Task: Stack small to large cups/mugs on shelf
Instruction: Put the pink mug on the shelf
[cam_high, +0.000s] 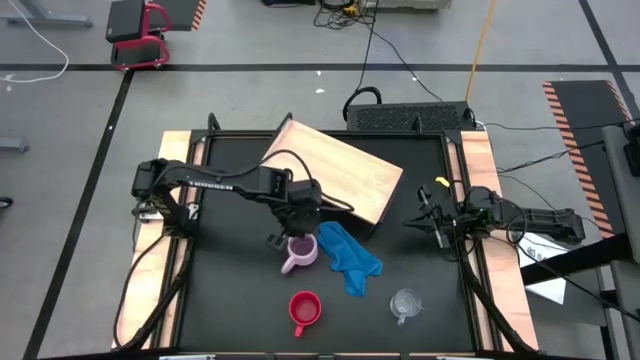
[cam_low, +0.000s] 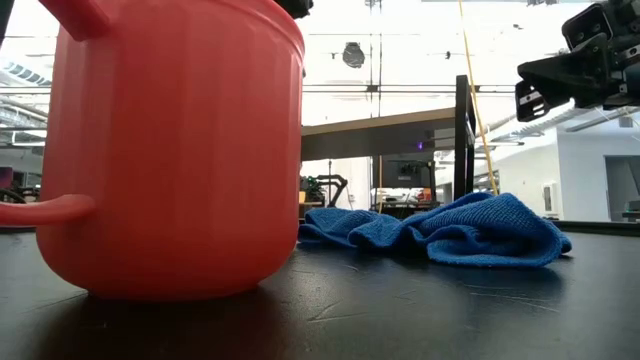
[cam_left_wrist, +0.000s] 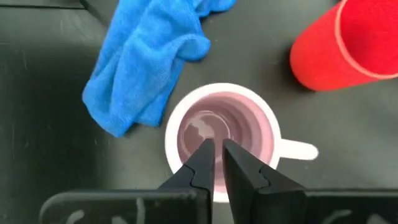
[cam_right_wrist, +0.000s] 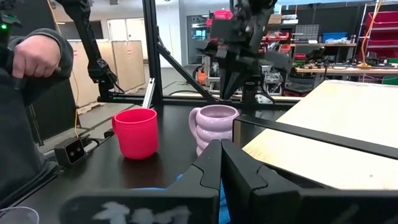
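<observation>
Hovering over the lilac-pink mug (cam_high: 299, 251), the left gripper (cam_left_wrist: 217, 163) points straight down into its mouth with fingers pressed nearly together, gripping nothing.

The mug stands upright on the black tabletop (cam_high: 230, 300), its handle sticking out sideways, just beside the blue cloth (cam_high: 350, 258) and near the front edge of the wooden shelf (cam_high: 335, 177). The red mug (cam_high: 304, 311) stands apart, nearer the table's front, and the clear cup (cam_high: 405, 303) sits off to its right. The right gripper (cam_right_wrist: 221, 163) waits at the table's right side, fingers closed and empty. A person's hand (cam_right_wrist: 34, 56) shows beyond the table. No readable writing or brand appears on any item.
</observation>
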